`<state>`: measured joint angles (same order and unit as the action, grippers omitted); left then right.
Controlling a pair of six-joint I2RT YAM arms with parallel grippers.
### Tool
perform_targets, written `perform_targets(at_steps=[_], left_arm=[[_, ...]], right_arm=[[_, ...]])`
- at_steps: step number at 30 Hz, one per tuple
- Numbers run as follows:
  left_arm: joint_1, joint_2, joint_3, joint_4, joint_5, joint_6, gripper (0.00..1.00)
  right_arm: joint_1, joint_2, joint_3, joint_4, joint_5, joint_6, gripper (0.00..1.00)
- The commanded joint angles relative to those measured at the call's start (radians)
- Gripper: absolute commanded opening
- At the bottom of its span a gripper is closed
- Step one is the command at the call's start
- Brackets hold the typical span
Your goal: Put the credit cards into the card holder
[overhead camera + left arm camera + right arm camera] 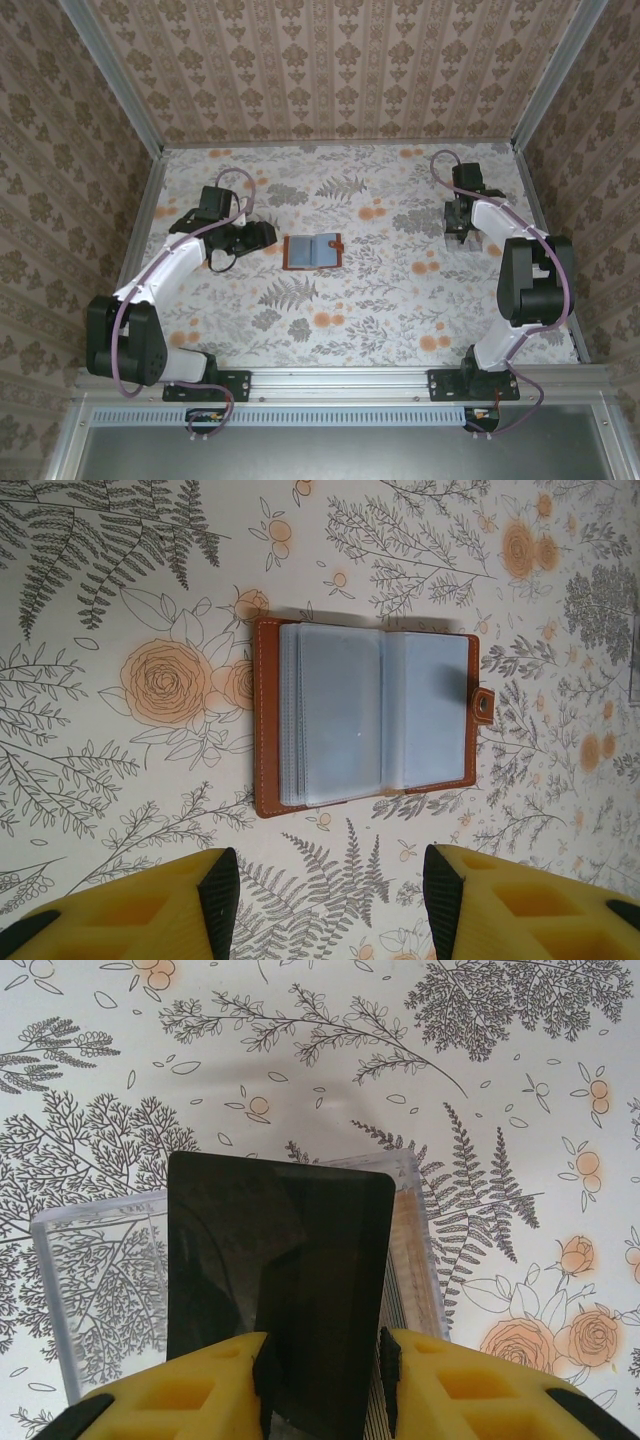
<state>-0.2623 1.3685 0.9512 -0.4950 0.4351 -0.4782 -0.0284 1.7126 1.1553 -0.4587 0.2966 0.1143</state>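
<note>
**Card holder spread open at mid-table, right gripper poised over a card**

From above, the card holder [312, 251] lay flat and open on the floral cloth [380, 300], pockets up, probably so that a card could slide in. The left gripper [262, 236] sat just beside it on the left arm's side, and the right gripper [460, 228] was well apart, near the right wall. At the left wrist, the yellow jaws stood about half apart and empty, framing the holder's clear sleeves [340, 715], likely ready to steady it. At the right wrist, the jaws were partway open over a dark credit card [280, 1260] propped in a clear tray [90, 1290]. The card was broader than the gap between them, so no grip showed.
</note>
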Motion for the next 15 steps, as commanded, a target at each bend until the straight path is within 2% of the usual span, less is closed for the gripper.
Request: perform_targets(at_steps=[1,10,15], left_arm=[[-0.006,0.02,0.006,0.01,0.023,-0.005,0.54],[-0.009,0.02,-0.001,0.013,0.026,-0.012,0.54],[-0.011,0.026,-0.006,0.037,0.024,-0.024,0.54]], right_arm=[[-0.002,0.029,0.004,-0.061,-0.034,-0.007,0.35],[-0.001,0.015,0.012,-0.062,-0.045,-0.017,0.25],[-0.001,0.007,0.018,-0.058,-0.043,-0.021,0.23]])
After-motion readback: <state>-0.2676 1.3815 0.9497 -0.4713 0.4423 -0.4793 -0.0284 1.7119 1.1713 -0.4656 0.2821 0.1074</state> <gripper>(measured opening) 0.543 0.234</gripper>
